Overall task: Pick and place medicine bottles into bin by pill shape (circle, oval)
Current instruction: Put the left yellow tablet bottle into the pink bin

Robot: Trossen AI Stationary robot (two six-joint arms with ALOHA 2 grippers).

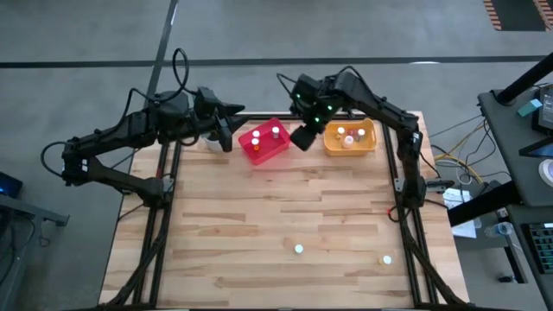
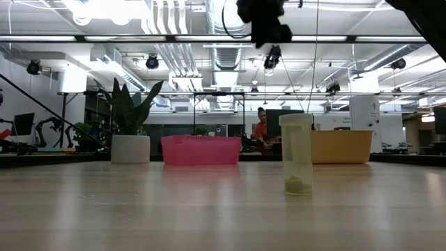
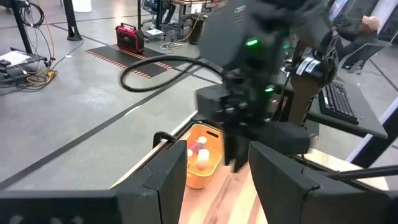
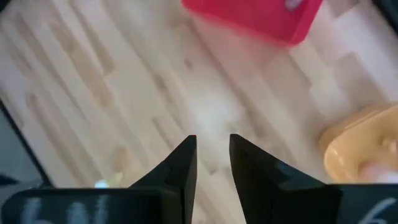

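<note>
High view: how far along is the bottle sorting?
Done: three bottles sit in the red bin, several in the orange bin. In hand: nothing; the left gripper and right gripper hang empty by the bins. Left: two bottles near the table's front edge.

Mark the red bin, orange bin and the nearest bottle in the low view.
red bin (image 1: 251, 148): high view, bare floor near its left wall.
orange bin (image 1: 372, 143): high view, right rim.
bottle (image 2: 297, 157): low view, mid body.
</note>
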